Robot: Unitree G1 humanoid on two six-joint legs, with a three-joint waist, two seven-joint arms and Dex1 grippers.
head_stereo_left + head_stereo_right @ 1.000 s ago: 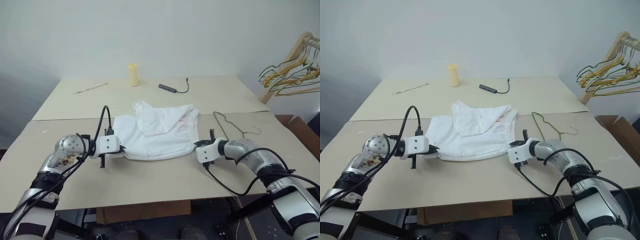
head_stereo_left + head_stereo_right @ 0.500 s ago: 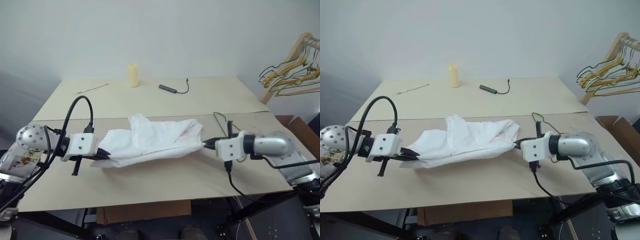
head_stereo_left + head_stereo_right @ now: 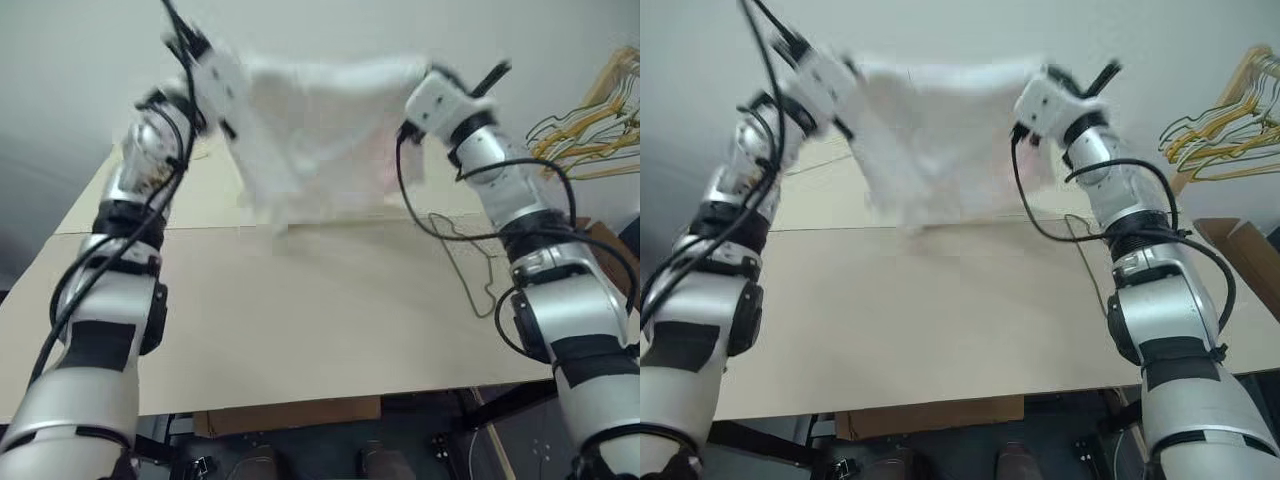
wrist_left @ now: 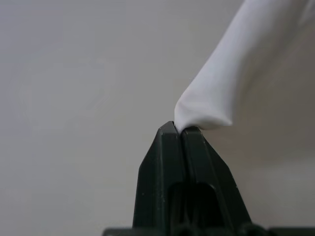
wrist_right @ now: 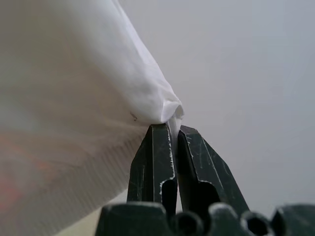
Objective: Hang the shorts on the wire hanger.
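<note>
Hanging in the air above the far half of the table (image 3: pixel 300 330), the shorts (image 3: pixel 320 140) are stretched between the two raised grippers, white cloth spread wide along its top edge and drooping to a lower fold that ends just above the tabletop. A faint pink tint shows on the right part of the fabric. The left gripper (image 4: pixel 180 132) has its black fingers pressed together on a pinched corner of the cloth, which bulges out just past the tips. The right gripper (image 5: pixel 170 129) is likewise clamped narrow on the opposite corner, a thin strip of white caught between its fingers (image 5: pixel 155 147). In the head views the left gripper sits high at the far left and the right one high at the far right, both arms lifted well off the table.

Lying flat on the tabletop to the right, the wire hanger (image 3: pixel 470 265) is a thin dark outline, well apart from the shorts and partly crossed by the right arm and its black cable. Farther right, beyond the table's edge, a bunch of yellow, green and grey hangers (image 3: pixel 590 140) hangs from a wooden rack (image 3: pixel 622 62).
</note>
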